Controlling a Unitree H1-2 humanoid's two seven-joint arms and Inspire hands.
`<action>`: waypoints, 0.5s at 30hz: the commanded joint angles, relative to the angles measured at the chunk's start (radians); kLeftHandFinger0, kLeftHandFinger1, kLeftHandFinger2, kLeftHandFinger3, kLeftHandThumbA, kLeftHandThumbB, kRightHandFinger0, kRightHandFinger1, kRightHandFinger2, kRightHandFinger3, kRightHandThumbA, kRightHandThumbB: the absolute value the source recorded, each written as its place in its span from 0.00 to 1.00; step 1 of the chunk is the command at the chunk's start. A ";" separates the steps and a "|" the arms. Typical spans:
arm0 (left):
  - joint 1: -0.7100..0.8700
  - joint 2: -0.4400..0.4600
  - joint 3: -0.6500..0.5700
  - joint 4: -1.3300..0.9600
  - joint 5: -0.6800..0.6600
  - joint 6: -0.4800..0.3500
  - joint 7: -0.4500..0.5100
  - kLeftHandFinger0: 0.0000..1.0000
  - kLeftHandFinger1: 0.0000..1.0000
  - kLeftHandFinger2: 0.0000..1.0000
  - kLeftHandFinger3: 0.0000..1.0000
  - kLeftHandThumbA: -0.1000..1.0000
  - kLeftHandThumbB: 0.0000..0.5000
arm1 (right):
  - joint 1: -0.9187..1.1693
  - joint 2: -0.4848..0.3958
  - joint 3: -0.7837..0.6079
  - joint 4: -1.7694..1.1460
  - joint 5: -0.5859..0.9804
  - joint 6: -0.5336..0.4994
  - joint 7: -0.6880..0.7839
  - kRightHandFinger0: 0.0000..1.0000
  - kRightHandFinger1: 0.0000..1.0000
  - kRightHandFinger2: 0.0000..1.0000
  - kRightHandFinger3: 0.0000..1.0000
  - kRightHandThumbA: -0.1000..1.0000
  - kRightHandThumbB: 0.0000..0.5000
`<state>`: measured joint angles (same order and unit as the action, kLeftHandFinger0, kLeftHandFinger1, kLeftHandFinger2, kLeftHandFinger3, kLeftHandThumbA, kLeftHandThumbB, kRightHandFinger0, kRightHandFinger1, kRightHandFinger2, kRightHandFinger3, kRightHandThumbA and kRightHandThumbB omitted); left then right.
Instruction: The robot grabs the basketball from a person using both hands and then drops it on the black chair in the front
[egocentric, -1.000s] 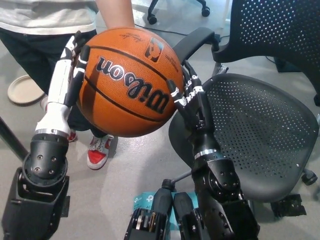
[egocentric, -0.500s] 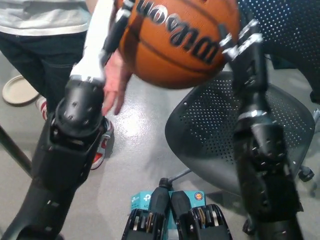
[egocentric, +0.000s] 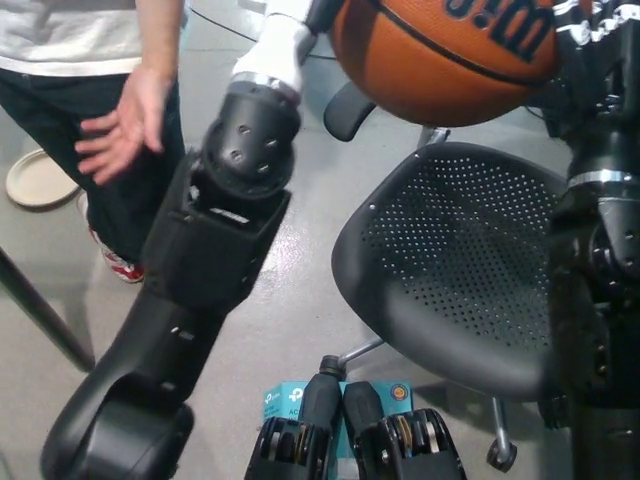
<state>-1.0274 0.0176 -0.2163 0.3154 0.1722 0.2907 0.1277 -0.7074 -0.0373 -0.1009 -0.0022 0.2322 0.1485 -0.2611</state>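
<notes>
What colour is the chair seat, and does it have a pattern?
Black, dotted all over with small holes; the seat shows only in the head view, under the ball.

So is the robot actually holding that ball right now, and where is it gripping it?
Yes. The basketball is pressed between both hands: the left hand on one side, the right hand on the opposite side, above the chair.

Chair seat lies bare beneath the basketball; person's hand well aside.
</notes>
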 joint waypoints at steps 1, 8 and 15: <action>-0.111 -0.140 -0.051 0.110 -0.063 -0.154 -0.131 1.00 1.00 1.00 1.00 1.00 0.37 | -0.135 0.007 0.046 0.031 0.070 0.021 0.149 1.00 1.00 1.00 1.00 1.00 0.47; -0.190 -0.199 0.001 0.450 -0.067 -0.291 -0.124 1.00 1.00 1.00 1.00 1.00 0.45 | -0.145 -0.025 0.000 0.204 0.075 -0.001 0.147 1.00 1.00 1.00 1.00 1.00 0.47; -0.276 -0.244 0.024 0.707 -0.059 -0.324 -0.104 1.00 1.00 1.00 1.00 1.00 0.54 | -0.146 -0.040 -0.069 0.350 0.160 -0.036 0.202 1.00 1.00 1.00 1.00 1.00 0.47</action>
<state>-1.0946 -0.0904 -0.1819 0.9352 0.1466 0.1725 0.1169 -0.7202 -0.1051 -0.1623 0.2880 0.2691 0.1704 -0.2354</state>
